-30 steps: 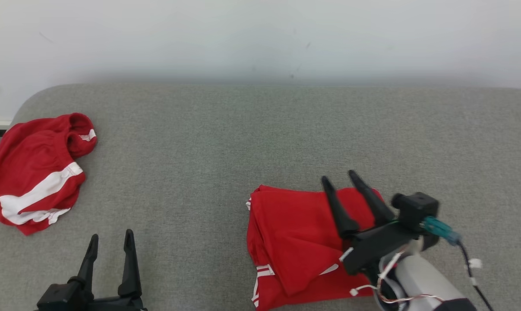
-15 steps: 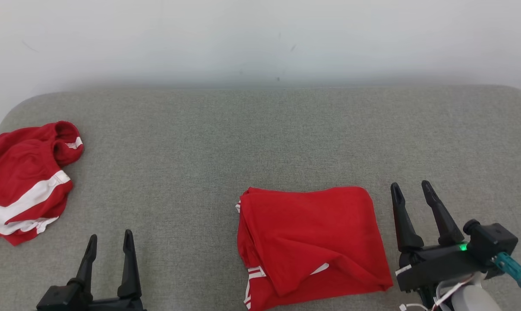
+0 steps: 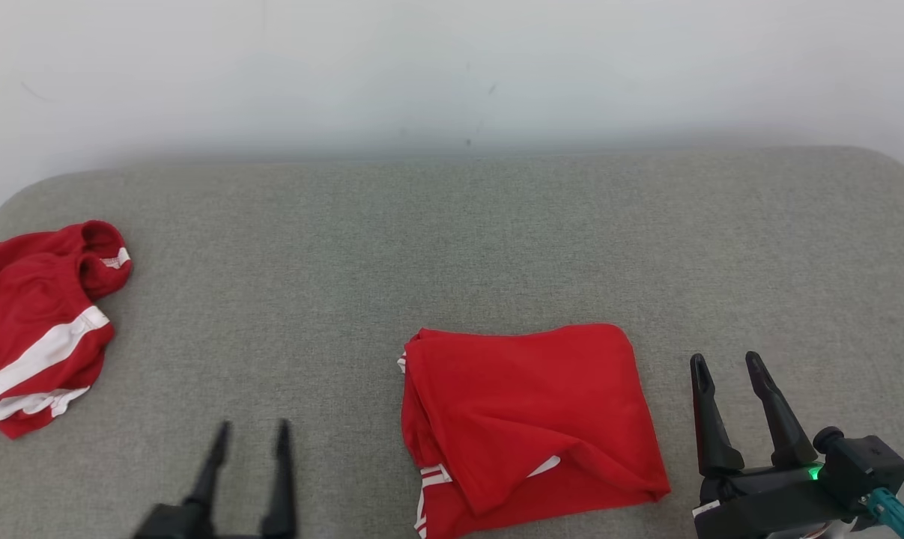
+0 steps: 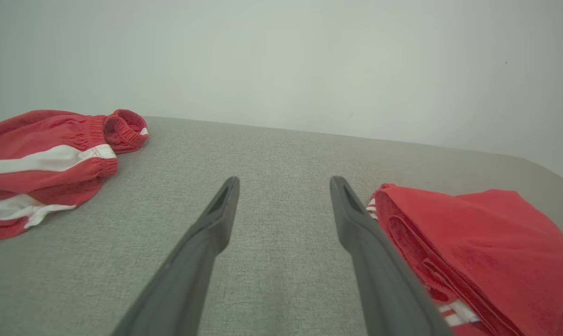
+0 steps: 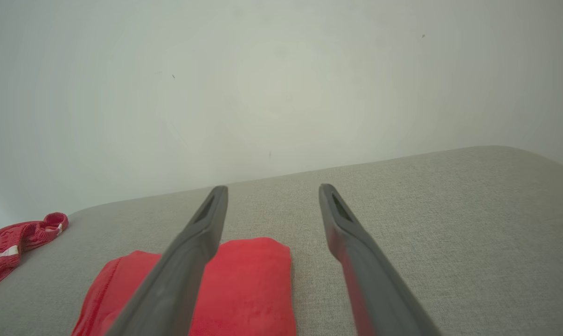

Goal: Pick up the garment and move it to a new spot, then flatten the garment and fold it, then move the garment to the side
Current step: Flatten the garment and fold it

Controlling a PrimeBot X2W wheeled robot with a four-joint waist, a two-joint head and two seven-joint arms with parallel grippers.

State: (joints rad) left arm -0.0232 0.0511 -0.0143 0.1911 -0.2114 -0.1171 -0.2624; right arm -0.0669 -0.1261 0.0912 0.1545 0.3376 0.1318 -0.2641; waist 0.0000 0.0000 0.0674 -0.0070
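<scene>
The garment (image 3: 526, 419), red with white stripes, lies folded in a rough rectangle on the near part of the grey cushion (image 3: 452, 247), a little right of the middle. White stripe ends show at its near left corner, and a loose flap slants across its near half. It lies free of both grippers.

The right gripper (image 3: 725, 358) sits just right of the garment at the near edge, apart from it, its fingers pointing far. It is released: the jaws stand wide with nothing between them. A small green light glows on its body. In the right wrist view the garment shows behind the left finger and across much of the gap, below the fingertips (image 5: 356, 252).

The left gripper (image 3: 253, 427), blurred in the head view, is at the near edge, left of the garment and apart from it. It too is released, jaws spread and empty. In the left wrist view the garment's stacked left edge lies just right of the right finger.

A crumpled red pile (image 3: 32, 329) with a broad white stripe and a gathered waistband rests at the cushion's far left, well apart from the garment. A pale wall (image 3: 452, 67) stands behind the cushion's far edge.
</scene>
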